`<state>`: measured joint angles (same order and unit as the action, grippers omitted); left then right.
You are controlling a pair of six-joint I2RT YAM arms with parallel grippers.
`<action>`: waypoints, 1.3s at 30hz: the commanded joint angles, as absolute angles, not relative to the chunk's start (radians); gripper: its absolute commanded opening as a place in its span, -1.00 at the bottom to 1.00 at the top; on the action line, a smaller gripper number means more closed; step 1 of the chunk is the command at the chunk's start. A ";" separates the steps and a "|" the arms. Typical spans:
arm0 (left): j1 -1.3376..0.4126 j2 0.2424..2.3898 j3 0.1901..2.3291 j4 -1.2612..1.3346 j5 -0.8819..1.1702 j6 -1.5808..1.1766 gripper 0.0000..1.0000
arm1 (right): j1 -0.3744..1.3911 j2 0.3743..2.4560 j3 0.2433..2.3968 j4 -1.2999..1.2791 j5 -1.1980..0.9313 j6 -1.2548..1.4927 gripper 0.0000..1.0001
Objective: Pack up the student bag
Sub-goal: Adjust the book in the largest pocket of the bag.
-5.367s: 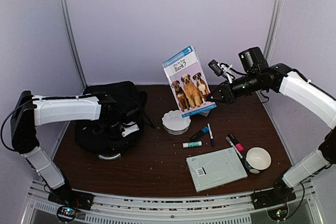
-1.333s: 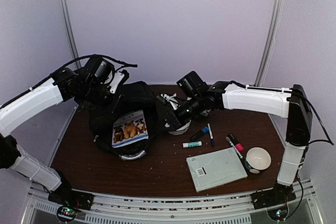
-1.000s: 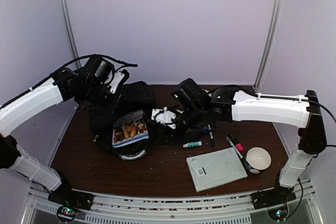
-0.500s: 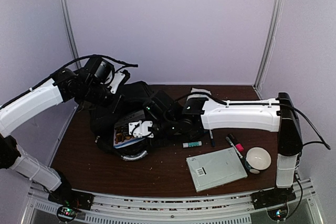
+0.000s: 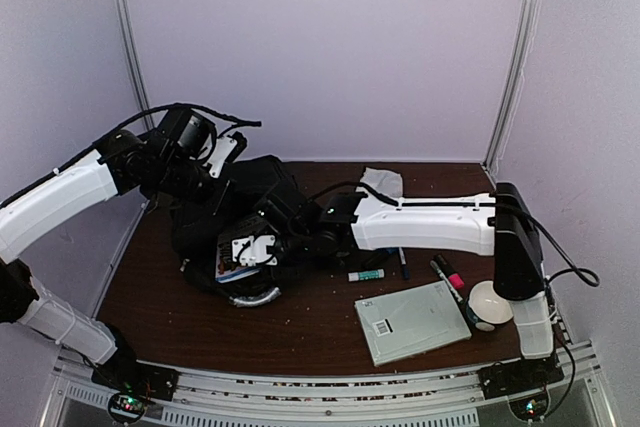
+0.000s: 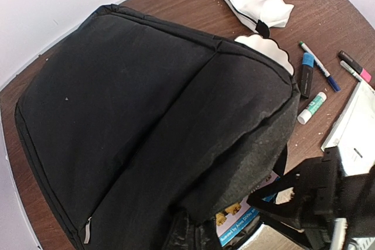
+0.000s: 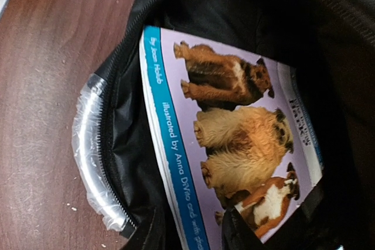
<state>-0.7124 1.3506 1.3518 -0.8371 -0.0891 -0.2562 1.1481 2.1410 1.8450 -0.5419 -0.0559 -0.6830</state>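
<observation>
The student bag [image 5: 195, 237] lies at the table's left, a big black backpack with a silvery-grey handle [image 5: 250, 297]. My left gripper [image 5: 215, 197] is shut on the bag's top flap and holds it up; its fingers [image 6: 193, 235] pinch the black fabric [image 6: 129, 115]. A book with dogs on its cover [image 7: 234, 127] lies inside the bag's mouth [image 7: 132, 144], next to the handle [image 7: 88, 139]. It peeks out under the flap [image 6: 246, 223]. My right gripper [image 7: 193, 229] hangs low over the book's bottom edge, jaws apart, holding nothing. It reaches into the opening [image 5: 240, 259].
A white pouch [image 5: 382, 181] lies at the back. Right of the bag are a white scalloped dish [image 6: 263, 48], a glue stick [image 5: 366, 275], markers [image 5: 448, 272], a pale notebook [image 5: 412, 322] and a bowl [image 5: 492, 304]. My right arm stretches across the table's middle.
My right gripper swung left from the white dish to the bag's mouth, its jaws narrowing. The book, carried earlier by that gripper, lies in the bag. The left arm has not moved.
</observation>
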 commanded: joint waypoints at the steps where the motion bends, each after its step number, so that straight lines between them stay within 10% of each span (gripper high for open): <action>1: -0.714 1.302 1.365 -0.734 -0.067 -0.253 -1.00 | 1.151 2.194 1.888 -0.556 0.005 -0.711 -0.35; 29: -0.715 1.279 1.315 -0.725 -0.012 -0.259 -1.00 | 1.124 2.456 2.018 -0.238 0.286 -0.836 -0.71; 39: -0.715 1.292 1.288 -0.718 -0.059 -0.266 -1.00 | 1.147 2.293 1.853 -0.288 0.148 -0.774 -0.50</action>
<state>-0.7128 1.3182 1.2892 -0.8295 -0.0380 -0.2569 1.1294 2.4123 1.9213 -0.2386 0.2314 -0.8043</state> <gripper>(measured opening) 0.007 0.210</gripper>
